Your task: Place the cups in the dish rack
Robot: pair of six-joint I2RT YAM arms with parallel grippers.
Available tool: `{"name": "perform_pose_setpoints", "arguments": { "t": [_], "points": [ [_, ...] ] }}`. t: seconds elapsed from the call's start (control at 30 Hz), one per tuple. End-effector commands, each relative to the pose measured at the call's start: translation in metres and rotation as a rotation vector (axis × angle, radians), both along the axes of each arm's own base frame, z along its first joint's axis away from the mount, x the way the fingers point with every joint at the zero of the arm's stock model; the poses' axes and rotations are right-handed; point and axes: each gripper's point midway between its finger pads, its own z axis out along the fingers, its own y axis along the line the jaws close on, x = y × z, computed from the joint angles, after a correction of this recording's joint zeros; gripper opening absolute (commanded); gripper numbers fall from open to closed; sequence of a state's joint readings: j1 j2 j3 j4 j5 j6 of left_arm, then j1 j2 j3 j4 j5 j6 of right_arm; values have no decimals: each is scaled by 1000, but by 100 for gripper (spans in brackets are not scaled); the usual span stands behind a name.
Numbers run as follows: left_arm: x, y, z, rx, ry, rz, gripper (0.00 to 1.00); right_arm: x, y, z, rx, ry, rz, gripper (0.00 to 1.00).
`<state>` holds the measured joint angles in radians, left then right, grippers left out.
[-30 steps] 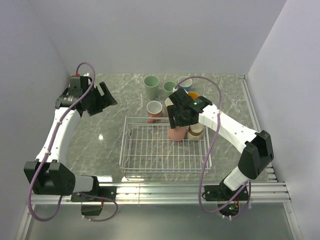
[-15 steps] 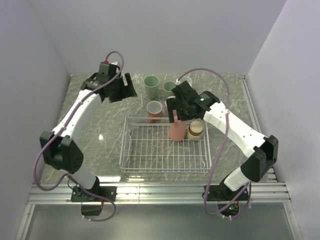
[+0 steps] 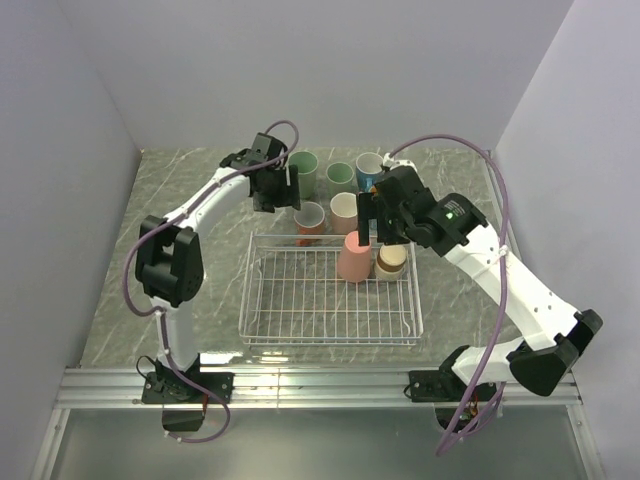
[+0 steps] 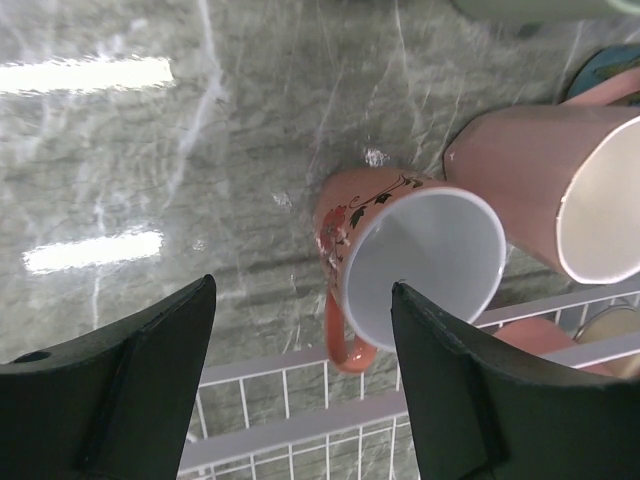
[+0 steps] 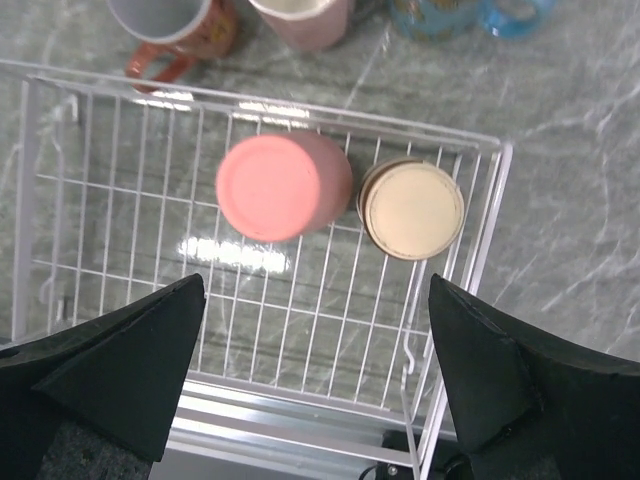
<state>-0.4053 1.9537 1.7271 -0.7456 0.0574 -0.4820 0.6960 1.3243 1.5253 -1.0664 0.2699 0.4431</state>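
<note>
White-linked, black-jointed arms [image 3: 215, 192], black end effector fingers [image 4: 110, 400], mauve cables [image 3: 440, 138].

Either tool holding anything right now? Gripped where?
Nothing held. Left tool open over the flowered salmon mug, clear of it; right tool open above the dish rack, over the inverted pink cup and tan cup.

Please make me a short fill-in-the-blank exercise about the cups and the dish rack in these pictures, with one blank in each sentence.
1. The dish rack holds ____ cups so far.
2. The pink cup in it stands ____ down.
3. The flowered mug below the left fingers stands ____ the rack.
4. The right fingers are wide apart and hold ____.

Missing words: two; upside; outside; nothing.
</note>
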Motion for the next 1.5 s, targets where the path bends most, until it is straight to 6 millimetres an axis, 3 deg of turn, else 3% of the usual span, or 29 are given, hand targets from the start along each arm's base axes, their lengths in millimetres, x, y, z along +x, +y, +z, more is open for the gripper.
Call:
{"name": "perform_pose_setpoints", "arguments": {
  "t": [0.0, 0.1, 0.2, 0.4, 0.43, 0.5, 0.73, 0.87, 1.03, 1.17, 1.2, 1.23, 1.27, 1.33, 1.37, 1.4, 1.43, 1.47],
  "points": [
    [10, -18, 9, -23, -54, -57, 76, -8, -7, -6, 8, 10, -43, 99],
    [8, -26, -5, -2, -30, -74, 72, -10, -9, -10, 9, 16, -54, 99],
    [6, -28, -20, 7, 1, -79, 62, -9, -9, -12, 4, 20, -61, 99],
    [12, -34, -27, -2, -5, -96, 31, -4, -6, -8, 2, 15, -56, 100],
    [13, -34, -28, 1, -7, -96, 17, -3, -5, -8, 0, 14, -55, 99],
    [14, -33, -25, 7, -8, -95, 3, 0, -2, -6, -2, 13, -48, 100],
    [15, -15, 1, 66, -52, -62, 0, 8, 6, 4, 3, 2, -32, 100],
    [17, 8, 22, 77, -78, -16, 0, 12, 8, 10, 8, -14, -24, 99],
    [19, 30, 84, -11, -167, 36, 0, 16, 23, 24, 69, -42, 27, 99],
    [10, 30, 133, -141, -246, 6, 0, 17, 41, 50, 197, -113, 96, 100],
    [4, 30, 151, -186, -276, -7, 0, 15, 48, 55, 232, -112, 122, 100],
    [-4, 27, 156, -266, -261, -50, 0, 19, 51, 62, 267, -133, 126, 100],
    [-8, 27, 178, -328, -305, -56, 0, 19, 53, 68, 295, -144, 138, 100],
    [-15, 34, 184, -422, -298, -64, 0, 19, 66, 82, 383, -166, 200, 100],
    [-26, 26, 208, -532, -321, -118, 0, 15, 70, 91, 422, -182, 232, 100],
    [-30, 26, 213, -582, -319, -129, 0, 10, 77, 97, 467, -184, 277, 100],
    [-33, 35, 206, -625, -292, -112, 0, 8, 81, 108, 512, -215, 304, 100],
    [-46, 30, 220, -722, -265, -141, 0, 7, 83, 112, 536, -224, 321, 100]
  ]
}}
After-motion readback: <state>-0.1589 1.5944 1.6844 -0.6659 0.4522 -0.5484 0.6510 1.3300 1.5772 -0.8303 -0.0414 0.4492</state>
